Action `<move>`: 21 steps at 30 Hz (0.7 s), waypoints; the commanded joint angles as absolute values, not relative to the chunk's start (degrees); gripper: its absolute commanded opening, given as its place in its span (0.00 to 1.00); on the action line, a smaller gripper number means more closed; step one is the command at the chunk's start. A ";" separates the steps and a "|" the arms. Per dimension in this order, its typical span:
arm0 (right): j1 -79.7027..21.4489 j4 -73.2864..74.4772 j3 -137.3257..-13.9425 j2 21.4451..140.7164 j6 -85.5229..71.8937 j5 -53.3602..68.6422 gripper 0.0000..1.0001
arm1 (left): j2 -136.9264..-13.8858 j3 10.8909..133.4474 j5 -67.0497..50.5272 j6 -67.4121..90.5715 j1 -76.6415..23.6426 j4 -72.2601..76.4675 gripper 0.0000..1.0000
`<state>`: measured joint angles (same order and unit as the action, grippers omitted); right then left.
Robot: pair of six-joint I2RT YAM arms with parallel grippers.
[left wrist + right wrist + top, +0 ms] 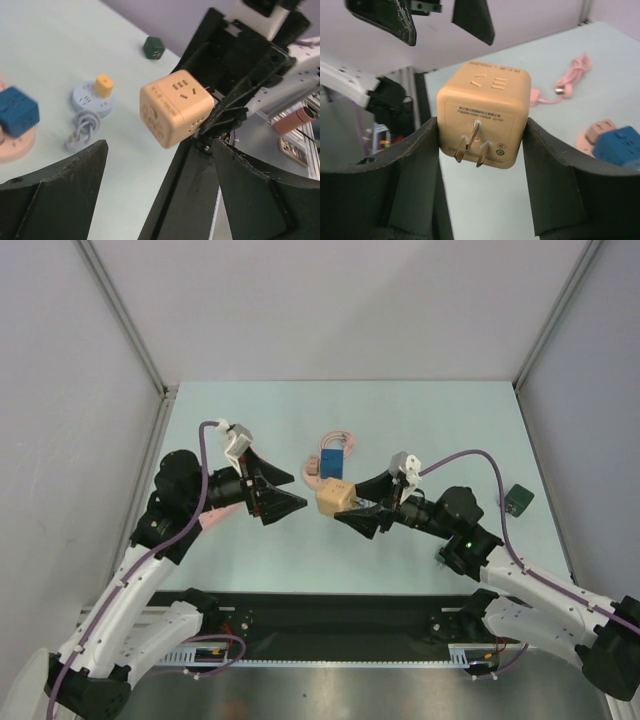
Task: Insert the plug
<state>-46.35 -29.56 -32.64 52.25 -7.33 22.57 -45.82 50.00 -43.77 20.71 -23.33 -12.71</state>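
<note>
Nearest the arm bases, the right gripper (480, 131) was clamped on the tan plastic cube plug (335, 498), one finger pressed to each side. It held the plug lifted off the pale green table (250, 560) near the middle, and the bare metal prongs (470, 147) faced back toward its own wrist. Just left of it the left gripper (286, 506) stood with its jaws spread wide and nothing between them, near the cube but apart from it. By my reading the pick-up was done and the insertion was not, since the prongs sat in no socket. Just beyond the held plug lay a pink round socket base (594, 134) with a blue plastic cube (332, 462) already seated on it, and farther back a coiled pink cable (340, 442). The left wrist view also showed a light blue round socket base (82, 97) carrying a small yellow plug (104, 85). I could not tell which socket was meant. What seemed left was to turn the prongs downward, line them up over a free socket and press home.
</note>
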 commanded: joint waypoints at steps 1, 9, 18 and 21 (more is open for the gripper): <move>-43.86 -30.23 -33.31 49.93 -19.40 38.14 0.00 | -46.05 50.97 -53.17 17.84 -24.87 -0.28 0.90; -40.87 -40.77 -33.05 49.92 -29.52 44.29 0.00 | -49.92 50.01 -57.48 19.16 -31.29 9.93 0.89; -40.17 -46.66 -34.28 50.27 -34.89 45.62 0.00 | -52.29 50.19 -59.94 21.79 -31.64 14.40 0.89; -39.99 -49.21 -34.54 50.62 -36.65 45.62 0.00 | -52.73 49.31 -60.47 24.34 -32.08 18.10 0.88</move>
<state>-40.36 -42.00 -32.58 50.70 -33.41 44.73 -52.64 49.76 -57.80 22.06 -31.31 11.22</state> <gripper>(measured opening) 0.635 0.884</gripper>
